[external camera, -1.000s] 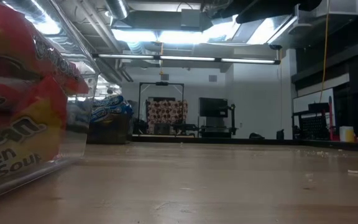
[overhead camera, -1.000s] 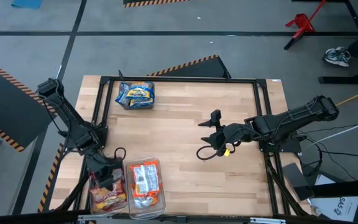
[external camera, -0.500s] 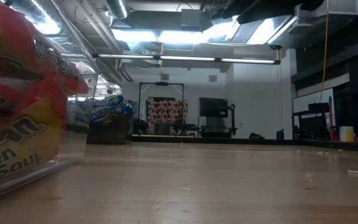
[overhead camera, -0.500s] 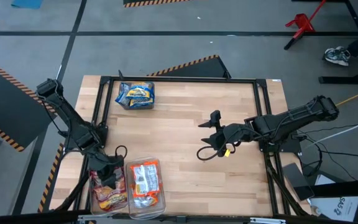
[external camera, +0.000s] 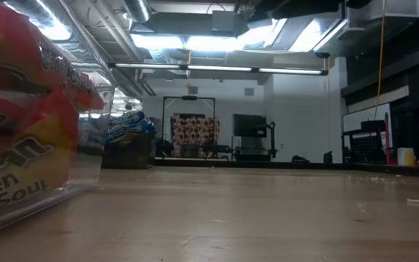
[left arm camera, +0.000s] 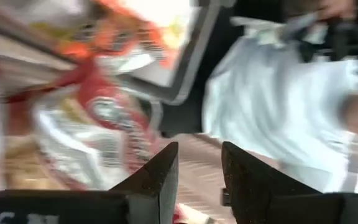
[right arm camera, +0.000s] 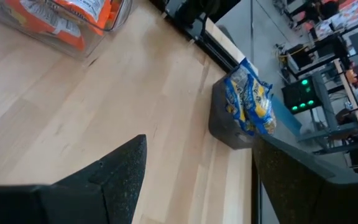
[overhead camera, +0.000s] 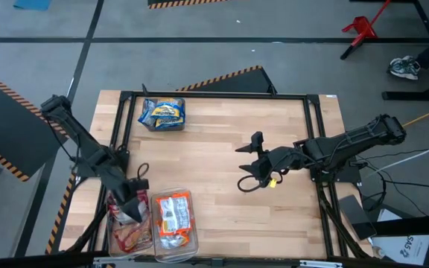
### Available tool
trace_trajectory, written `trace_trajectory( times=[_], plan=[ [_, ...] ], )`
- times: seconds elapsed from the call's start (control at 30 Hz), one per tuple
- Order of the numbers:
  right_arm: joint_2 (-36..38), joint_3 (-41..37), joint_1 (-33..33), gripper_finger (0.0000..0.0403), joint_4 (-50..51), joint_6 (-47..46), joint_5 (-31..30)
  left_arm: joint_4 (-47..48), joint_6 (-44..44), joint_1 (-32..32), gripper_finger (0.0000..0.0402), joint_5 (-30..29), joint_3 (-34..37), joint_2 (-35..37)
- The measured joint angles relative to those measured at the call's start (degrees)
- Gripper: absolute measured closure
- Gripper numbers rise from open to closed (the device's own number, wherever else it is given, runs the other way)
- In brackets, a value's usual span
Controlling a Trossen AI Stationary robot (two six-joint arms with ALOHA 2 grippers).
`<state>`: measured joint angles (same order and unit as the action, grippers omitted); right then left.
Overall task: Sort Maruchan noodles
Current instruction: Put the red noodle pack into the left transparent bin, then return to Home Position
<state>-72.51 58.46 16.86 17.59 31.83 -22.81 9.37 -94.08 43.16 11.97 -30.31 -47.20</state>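
Over the near-left bin (overhead camera: 129, 240) my left gripper (overhead camera: 134, 202) gapes narrowly, empty; red packet (overhead camera: 129, 237) could snag. Right gripper (overhead camera: 253, 160) wide, idle.

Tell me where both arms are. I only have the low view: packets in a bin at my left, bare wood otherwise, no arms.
Observer: The left gripper is over the red Maruchan packets in a clear bin, bottom-left in the high view.
Operator: Holding one?
Observer: No. The left wrist view shows its jaws apart with nothing between them.
Operator: Right arm?
Observer: The right gripper hangs above the middle of the table, jaws open and empty.
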Motion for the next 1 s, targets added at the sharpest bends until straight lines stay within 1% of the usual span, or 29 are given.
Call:
trace_trajectory(
  times=[0.17, 0.27, 0.3, 0.33, 0.4, 0.47, 0.53, 0.57, 0.6, 0.63, 0.67, 0.7, 0.73, 0.8, 0.83, 0.9, 0.93, 1.0],
  plan=[
    [0.02, 0.0, 0.0, 0.0127, -1.52, 0.99, -0.03, 0.42, -0.58, -1.5, 0.0287, -2.15, -1.79, 4.64],
    [0.02, 0.0, 0.0, 0.0127, -1.19, 0.93, -0.08, 0.91, -3.83, -1.57, 0.0287, 1.55, -1.79, 7.34],
    [0.02, 0.0, 0.0, 0.0127, -1.23, 0.55, -0.13, 1.13, -4.86, -1.53, 0.0287, 1.88, -1.79, 8.56],
    [0.09, 0.0, 0.0, 0.0127, -1.43, 0.16, -0.14, 1.29, -5.67, -1.69, 0.0287, 0.84, -1.76, 9.94],
    [0.56, 0.0, 0.0, 0.0127, -2.68, 0.08, -0.84, 1.24, -5.94, -2.23, 0.0287, -3.93, -1.78, 12.84],
    [0.79, 0.08, 0.02, 0.0127, -4.49, 0.74, -4.42, 0.58, -2.68, -2.95, 0.0287, -9.01, -1.78, 15.59],
    [1.01, 0.02, 0.07, 0.0127, -3.84, 3.07, -10.11, -0.14, 2.0, -3.88, 0.0287, -14.09, -1.79, 18.17],
    [1.01, 0.02, 0.04, 0.0127, -3.97, 2.83, -13.56, -0.13, 4.12, -4.45, 0.0287, -15.89, -1.77, 19.57],
    [1.05, 0.02, 0.06, 0.0127, -4.05, 1.32, -17.12, 0.03, 5.77, -5.1, 0.0287, -16.86, -1.76, 21.03],
    [1.35, -0.01, 0.07, 0.0127, -4.28, 0.35, -19.37, 0.0, 7.34, -5.64, 0.0287, -17.06, -1.76, 22.58],
    [2.03, -0.07, 0.05, 0.0127, -4.75, 0.1, -19.59, -0.11, 8.81, -6.19, 0.0287, -17.03, -1.76, 24.03],
    [2.91, -0.07, -0.07, 0.0127, -5.88, -0.31, -17.76, -0.1, 10.21, -6.63, 0.0287, -17.0, -1.76, 25.48],
    [4.31, -0.07, -0.1, 0.0127, -6.98, -1.46, -14.14, -0.06, 11.92, -6.98, 0.0287, -17.02, -1.76, 26.84],
    [8.35, -0.07, -1.17, 0.0127, -7.66, -3.93, -4.15, 0.17, 18.59, -7.41, 0.0287, -17.96, -1.76, 29.35],
    [10.55, -0.01, -2.15, 0.0127, -8.27, -5.55, 1.01, -0.37, 24.95, -7.43, 0.0287, -19.24, -1.76, 30.54],
    [16.08, -0.01, -4.41, 0.0127, -5.81, -8.91, 7.73, -2.53, 40.76, -7.43, 0.0287, -20.6, -1.76, 32.79],
    [18.78, -0.01, -5.76, 0.0127, -4.37, -10.55, 10.0, -3.92, 46.3, -7.43, 0.0287, -20.29, -1.76, 33.78],
    [24.2, 0.05, -8.37, 0.0127, -0.3, -13.83, 12.3, -5.77, 54.15, -7.43, 0.0287, -18.11, -1.69, 36.33]
  ],
)
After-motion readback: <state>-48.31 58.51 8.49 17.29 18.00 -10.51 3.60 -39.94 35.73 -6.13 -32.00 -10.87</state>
